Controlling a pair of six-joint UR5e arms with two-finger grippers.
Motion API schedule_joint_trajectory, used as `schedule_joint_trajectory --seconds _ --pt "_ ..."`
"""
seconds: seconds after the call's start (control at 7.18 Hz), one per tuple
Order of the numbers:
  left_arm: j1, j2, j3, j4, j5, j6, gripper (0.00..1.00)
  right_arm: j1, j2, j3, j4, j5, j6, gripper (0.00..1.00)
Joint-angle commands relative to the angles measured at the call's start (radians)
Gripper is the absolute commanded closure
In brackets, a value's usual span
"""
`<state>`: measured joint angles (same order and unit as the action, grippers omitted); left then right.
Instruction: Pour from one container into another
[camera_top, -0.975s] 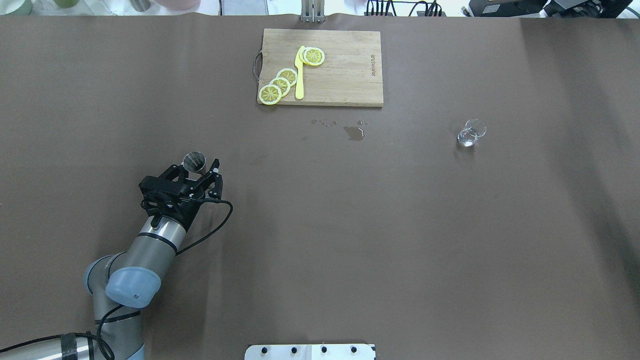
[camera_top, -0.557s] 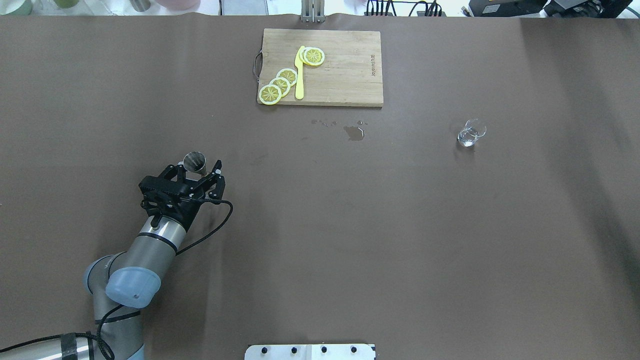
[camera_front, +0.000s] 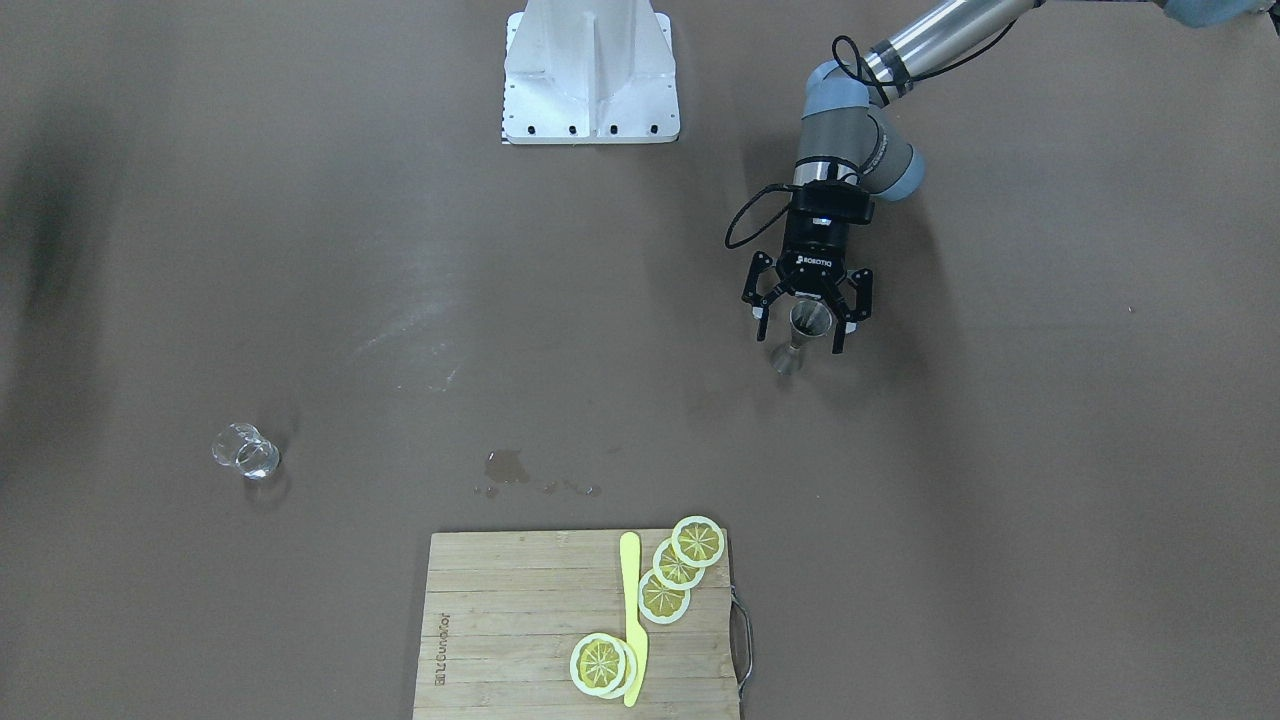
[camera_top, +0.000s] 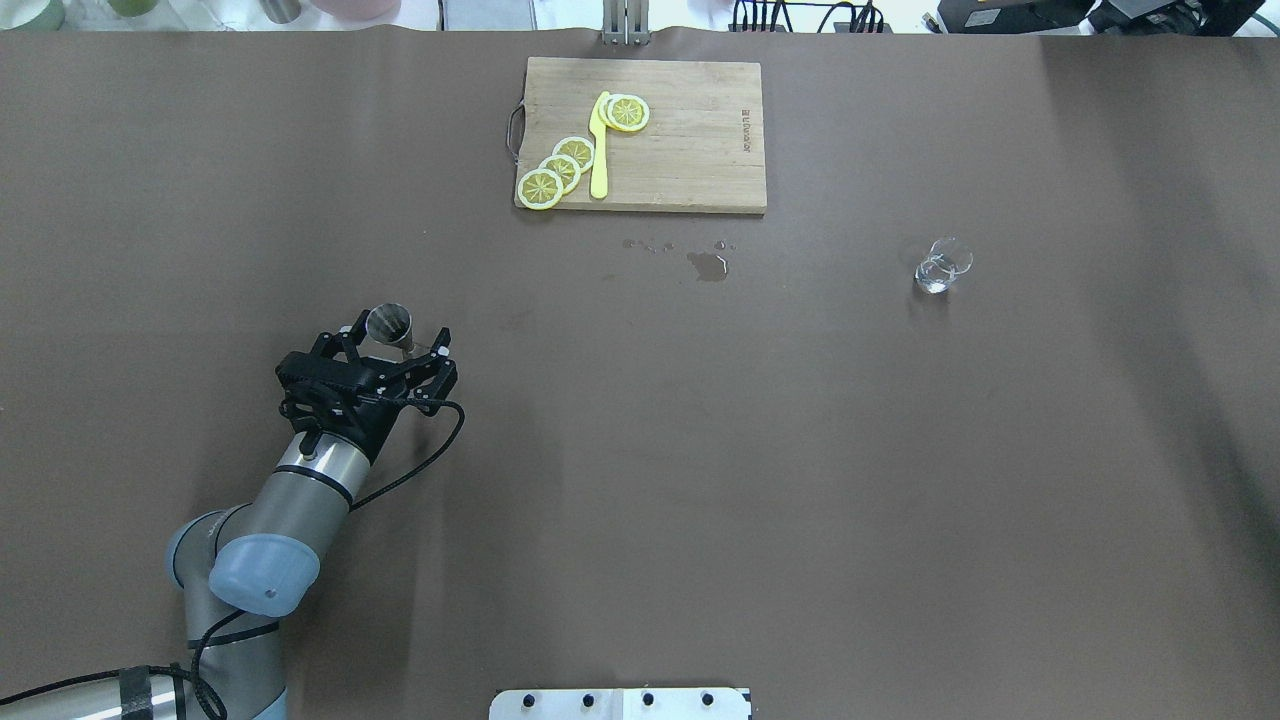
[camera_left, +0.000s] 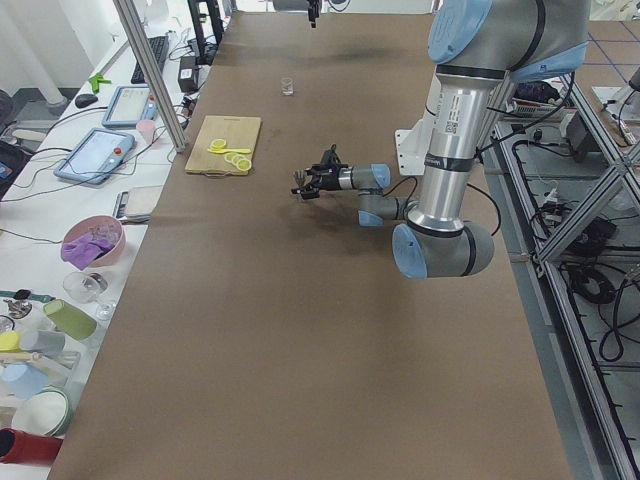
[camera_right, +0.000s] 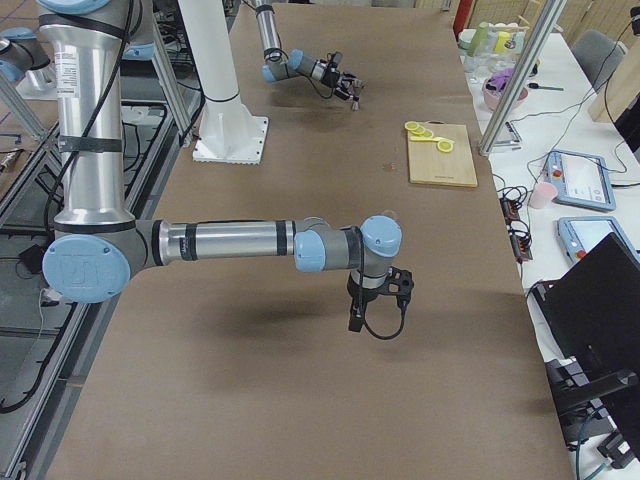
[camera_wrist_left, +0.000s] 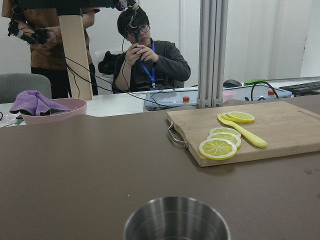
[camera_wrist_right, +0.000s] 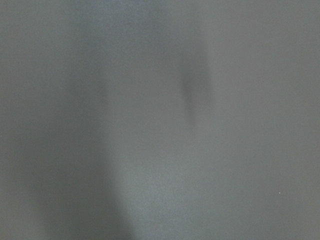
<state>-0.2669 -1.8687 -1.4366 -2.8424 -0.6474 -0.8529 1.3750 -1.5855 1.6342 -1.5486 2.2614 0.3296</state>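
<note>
Standing upright on the brown table (camera_top: 640, 450), the small silver-grey hourglass-shaped metal jigger (camera_top: 389, 322) sits on the robot's left side, inside the left claw (camera_top: 397, 338). The jaws are spread wide to either side of it and appear clear of the metal. The left wrist view shows only its round rim (camera_wrist_left: 177, 220), close below the camera. Whether it holds liquid cannot be told. The short clear drinking glass (camera_top: 942, 265) stands well apart, far across the table on the robot's right. The right claw (camera_right: 372, 305) hangs low over the table in the right-side view, and it is spread wide.

The jigger is probably light, rigid and smooth, so it should not deform but could slip or twist in the grip. The narrow waist looks like the safest hold. The cones above and below it would stop any sliding, and the mouth stays free for pouring. Its small foot may tip under a one-sided nudge, so both sides of the claw should meet it together. The glass is likely fragile and easily knocked.
</note>
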Motion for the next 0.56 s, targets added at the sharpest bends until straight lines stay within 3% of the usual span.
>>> schedule_joint_trajectory --seconds 0.0,0.42 --pt "0.0 0.006 -0.011 -0.002 0.002 0.0 0.03 -0.004 0.008 0.004 0.005 0.003 0.009 0.0" --pt "0.023 0.046 -0.063 -0.002 0.058 0.002 0.03 -0.004 0.009 0.01 0.005 0.01 0.011 0.0"
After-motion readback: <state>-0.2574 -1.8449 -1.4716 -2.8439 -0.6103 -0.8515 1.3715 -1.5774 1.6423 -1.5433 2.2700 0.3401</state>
